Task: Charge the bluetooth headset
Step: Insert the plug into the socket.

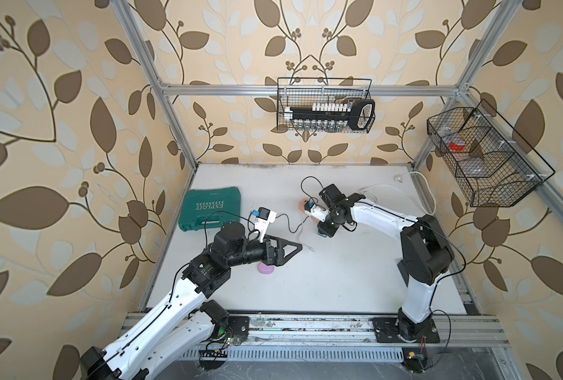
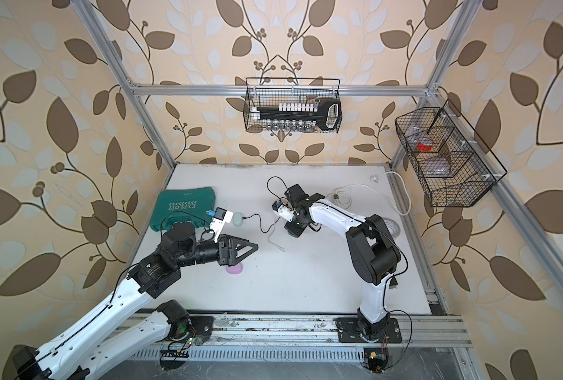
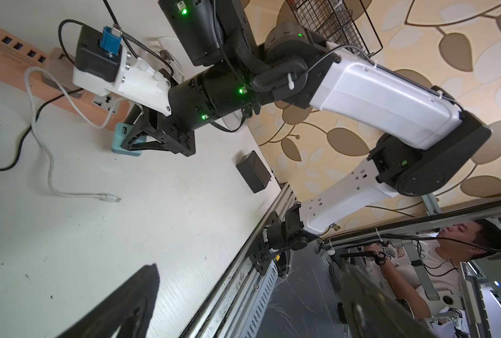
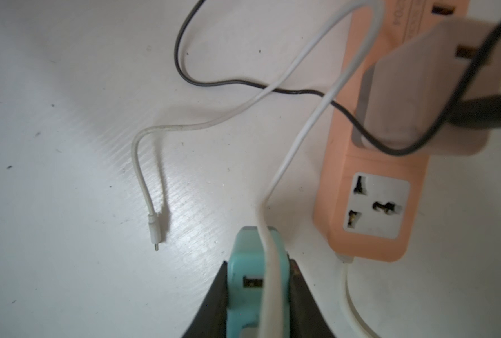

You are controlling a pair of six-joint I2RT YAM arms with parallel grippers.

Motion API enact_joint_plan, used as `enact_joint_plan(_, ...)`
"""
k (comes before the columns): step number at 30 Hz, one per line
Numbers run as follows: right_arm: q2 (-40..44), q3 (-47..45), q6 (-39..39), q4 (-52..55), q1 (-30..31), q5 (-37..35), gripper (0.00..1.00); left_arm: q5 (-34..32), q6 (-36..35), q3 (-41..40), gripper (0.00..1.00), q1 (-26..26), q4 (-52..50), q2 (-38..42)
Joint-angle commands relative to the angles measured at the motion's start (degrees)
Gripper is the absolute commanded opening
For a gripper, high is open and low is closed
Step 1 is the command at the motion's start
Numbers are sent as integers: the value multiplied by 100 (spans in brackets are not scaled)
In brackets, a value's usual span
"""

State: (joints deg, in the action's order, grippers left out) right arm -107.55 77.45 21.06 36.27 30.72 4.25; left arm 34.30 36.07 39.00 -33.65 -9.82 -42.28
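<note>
Leaf-patterned beige and brown wallpaper encloses a white tabletop (image 1: 339, 279) framed in aluminium rails. Two white and black robot arms reach in from the near edge.

Two black wire baskets hang on the walls, one at the back (image 1: 324, 79) and one on the right side (image 1: 518, 136). A dark green plastic tool case (image 1: 211, 207) lies flat at the table's left.

Near the middle of the table lies a peach-coloured power strip (image 4: 335, 181). A thin white charging cable (image 4: 202, 124) snakes away from it, and the cable's small free plug rests on the bare table, connected to nothing.

The right gripper (image 4: 258, 272) pinches a small teal block-shaped USB adapter (image 4: 240, 304) between its black jaws, just beside the strip's end socket. The white cable runs over the top of the adapter.

The left gripper (image 1: 296, 248) has its jaws spread wide and holds nothing. In both top views it partly hides a small lilac oval earbud case (image 1: 267, 269) lying on the table near the front left.

A pale mint oval case (image 2: 237, 218) sits near the tool case, with a thin black cable (image 2: 260, 217) leading to it.
</note>
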Motion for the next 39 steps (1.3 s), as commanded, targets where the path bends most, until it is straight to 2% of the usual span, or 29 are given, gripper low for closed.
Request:
enact_joint_plan(1,410,-110,17,-699,-80,-344,23,50,-140,63,99,47,30,5)
enact_joint_plan(8,660,-65,-76,-901,-345,-148,24,50,-120,39,99,44,77,-61)
enact_joint_plan(26,171,8,-223,-1340,-605,651,25,-20,-180,46,99,48,-44,-25)
enact_joint_plan(39,17,-220,-111,-1294,-646,586,25,-27,-185,37,99,47,-54,-35)
